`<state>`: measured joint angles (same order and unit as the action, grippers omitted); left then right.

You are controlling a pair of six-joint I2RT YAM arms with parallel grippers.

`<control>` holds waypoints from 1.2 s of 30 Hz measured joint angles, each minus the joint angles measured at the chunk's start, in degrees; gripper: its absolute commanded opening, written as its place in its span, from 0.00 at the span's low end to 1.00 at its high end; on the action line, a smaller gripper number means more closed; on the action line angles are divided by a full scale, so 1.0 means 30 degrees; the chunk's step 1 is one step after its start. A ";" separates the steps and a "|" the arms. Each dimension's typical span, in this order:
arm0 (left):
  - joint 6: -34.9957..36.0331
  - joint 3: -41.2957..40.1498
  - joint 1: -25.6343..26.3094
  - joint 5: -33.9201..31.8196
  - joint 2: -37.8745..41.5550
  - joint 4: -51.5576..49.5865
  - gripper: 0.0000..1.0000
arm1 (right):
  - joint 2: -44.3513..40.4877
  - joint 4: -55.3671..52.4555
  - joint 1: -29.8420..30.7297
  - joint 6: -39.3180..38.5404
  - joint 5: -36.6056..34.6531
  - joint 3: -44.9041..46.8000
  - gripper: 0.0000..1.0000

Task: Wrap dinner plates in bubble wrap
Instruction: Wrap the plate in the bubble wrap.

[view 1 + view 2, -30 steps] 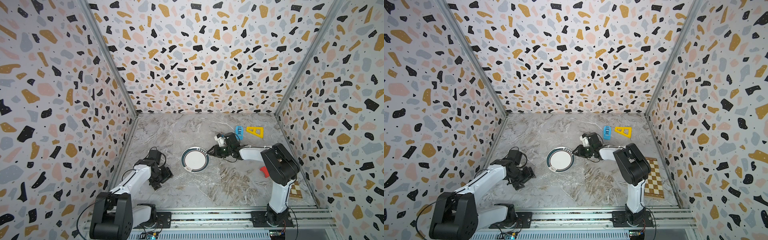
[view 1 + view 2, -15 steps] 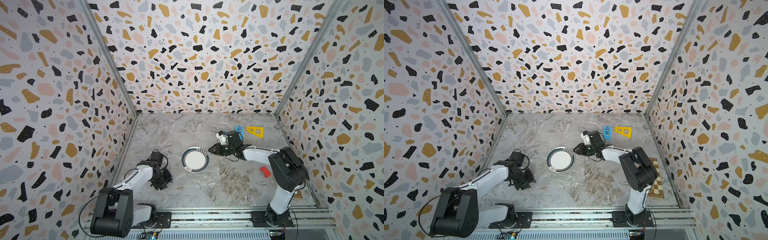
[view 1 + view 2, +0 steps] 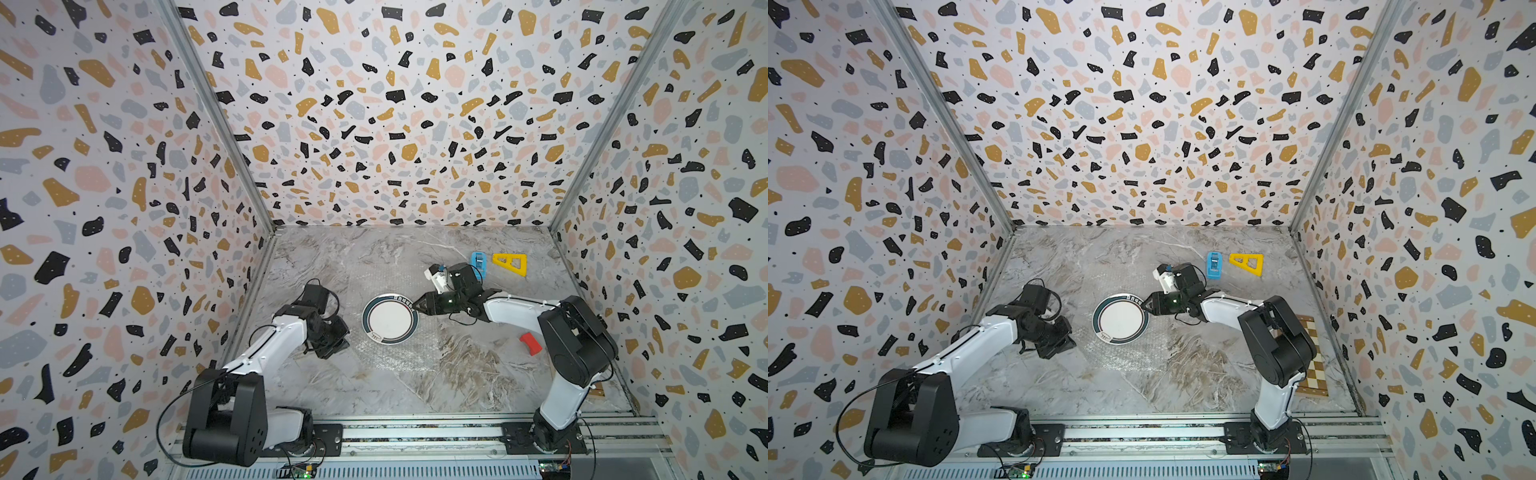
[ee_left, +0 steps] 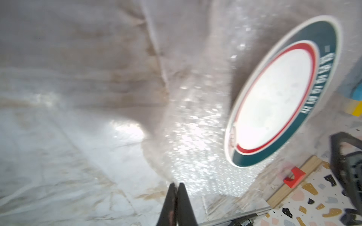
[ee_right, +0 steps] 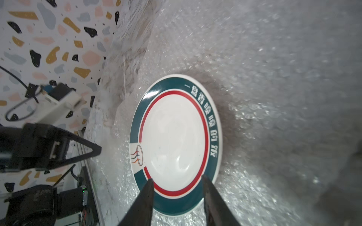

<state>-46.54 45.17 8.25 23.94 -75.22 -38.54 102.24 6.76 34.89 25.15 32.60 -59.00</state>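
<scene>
i see the plate [image 3: 390, 319] bare on the bubble wrap [image 3: 395, 355], lower centre in a top view, no fold made yet, left gripper [image 4: 177, 187] clenched at the wrap's edge, right gripper [image 5: 177, 182] spread over the plate's rim.

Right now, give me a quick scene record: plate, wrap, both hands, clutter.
plate: white, dark rim band, lying on the bubble wrap, uncovered
bubble wrap: clear dimpled sheet spread under the plate
left hand: shut, tips at the wrap's edge; whether it pinches the film cannot be told
right hand: open, jaws apart over the plate's rim
clutter: blue piece and yellow triangle toward the back; red piece and checkered board by the right arm
</scene>
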 measured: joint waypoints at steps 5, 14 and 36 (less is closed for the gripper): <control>-0.0386 0.1246 0.0386 0.1107 -0.0991 0.0452 0.00 | -0.0029 -0.0546 0.2324 -0.3075 -0.0707 -0.0984 0.62; -0.1654 0.1858 0.1049 0.2871 -0.1770 0.1362 0.00 | 0.0539 0.0146 0.3912 -0.4779 0.0284 -0.1785 0.65; -0.3759 0.3410 0.1056 0.4575 -0.3075 0.3599 0.42 | 0.3614 0.0466 0.3818 -0.3191 0.1574 -0.4218 0.01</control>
<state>-57.82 55.40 11.42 37.67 -84.44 -27.75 113.08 8.16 46.35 15.57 37.32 -71.66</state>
